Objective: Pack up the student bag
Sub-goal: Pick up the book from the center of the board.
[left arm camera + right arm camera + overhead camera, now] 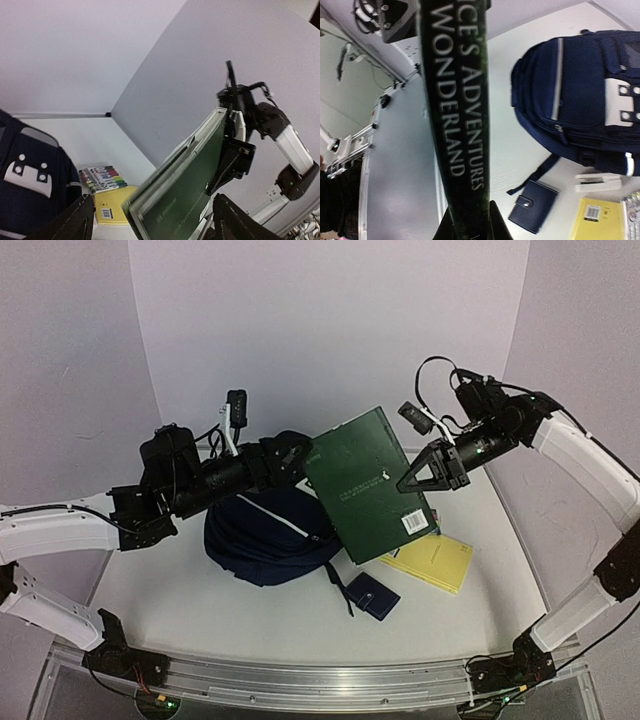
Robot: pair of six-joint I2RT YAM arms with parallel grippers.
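While the right gripper (412, 480) clamps the green book (360, 495), poised for loading into the student bag (262, 538), the left gripper (293, 456) stands with jaws apart.

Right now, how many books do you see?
2: a green book in the air, in the right gripper; a yellow one flat on the table. The bag may hide more.

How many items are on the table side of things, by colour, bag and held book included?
Navy: 2 (student bag, wallet)
Green: 1 (book)
Yellow: 1 (notebook)
White: 1 (stapler-like object)
Multicolour: 1 (marker pack)
Total: 6
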